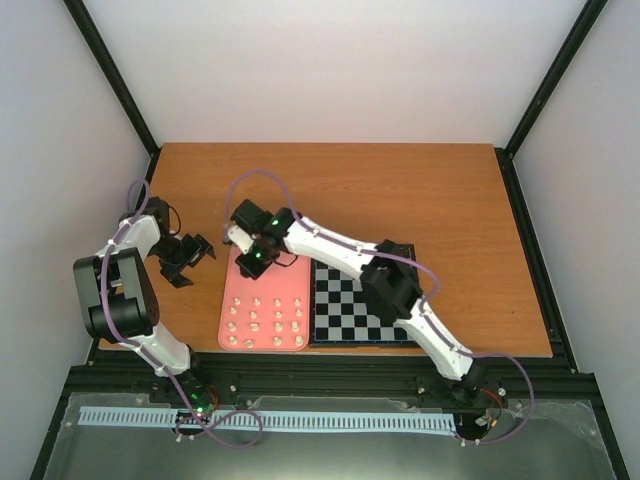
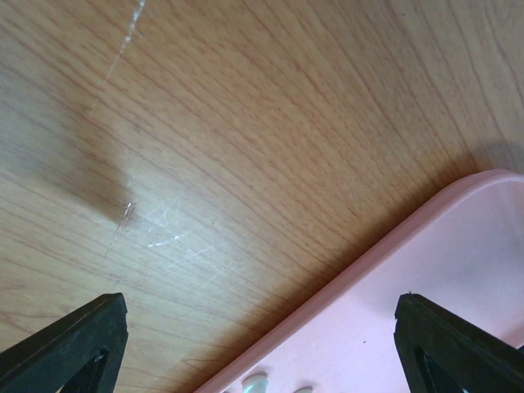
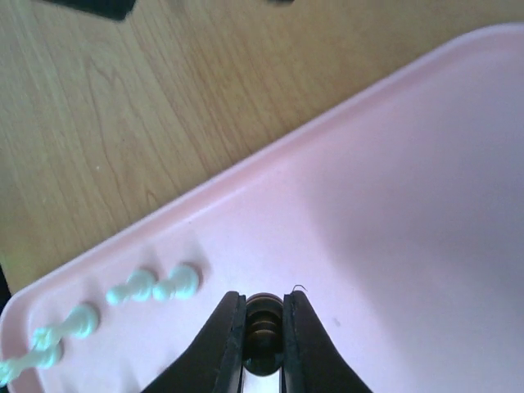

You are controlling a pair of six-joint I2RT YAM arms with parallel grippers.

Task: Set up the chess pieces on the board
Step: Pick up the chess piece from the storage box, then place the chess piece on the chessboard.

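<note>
Right gripper (image 3: 264, 301): my fingers are clamped on a dark chess piece (image 3: 264, 321), inside the pink tray (image 3: 393, 188) near its far edge.
Left gripper (image 2: 258, 309): spread wide, holding nothing, over the table (image 2: 246, 123) at the tray's left edge.
Cream pieces (image 1: 266, 322): upright in rows, tray's near half.
Board (image 1: 345, 310): table's near edge, against the tray's right side.

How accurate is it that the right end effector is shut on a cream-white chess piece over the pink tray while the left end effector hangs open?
Only the colour is wrong: the right wrist view shows the right end effector shut on a dark chess piece over the pink tray; the left end effector hangs open.
</note>
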